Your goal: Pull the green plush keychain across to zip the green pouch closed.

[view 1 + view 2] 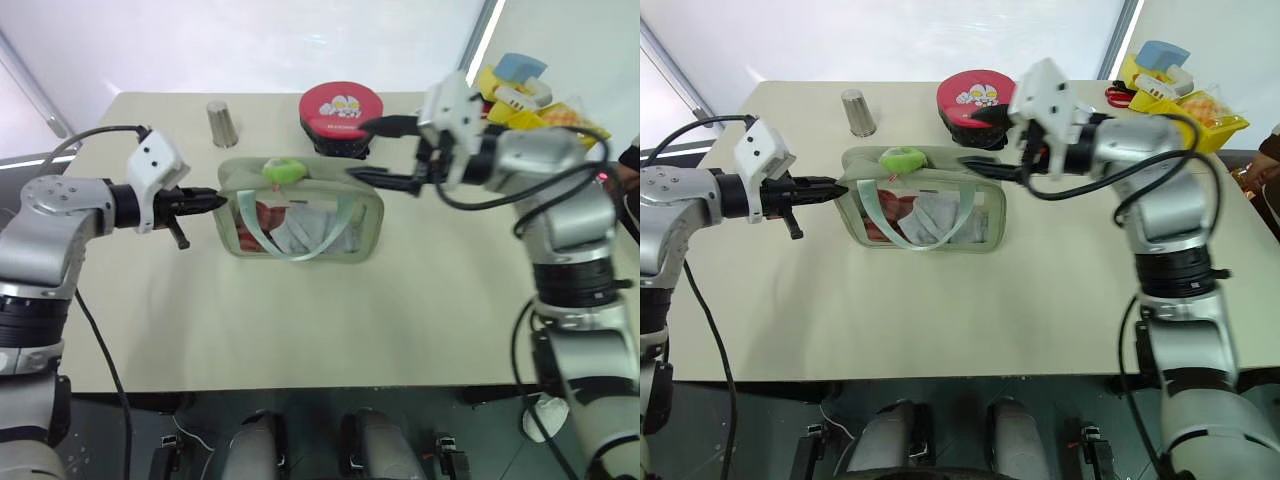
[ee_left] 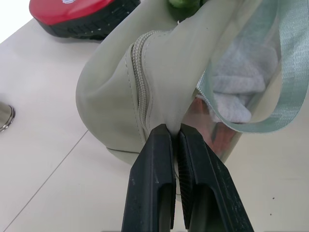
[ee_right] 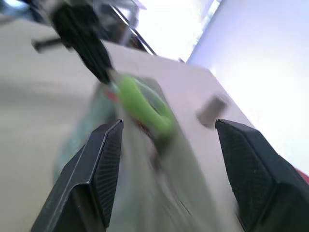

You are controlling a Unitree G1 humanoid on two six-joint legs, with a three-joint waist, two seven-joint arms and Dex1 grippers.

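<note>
The pale sage green pouch (image 1: 362,225) stands on the table, with a clear window panel showing red and white items and a mint strap hanging over it. The green plush keychain (image 1: 283,171) sits on its top, near the left end. My left gripper (image 1: 222,201) is shut on the fabric of the pouch's left end, right by the zipper line (image 2: 143,92). My right gripper (image 1: 366,151) is open and hovers above the pouch's right end, pointing left toward the keychain (image 3: 143,104) and apart from it.
A round red tin (image 1: 340,110) stands just behind the pouch, close to my right gripper. A metal cup (image 1: 222,122) is at the back left. A yellow tray (image 1: 545,105) of small items sits at the back right corner.
</note>
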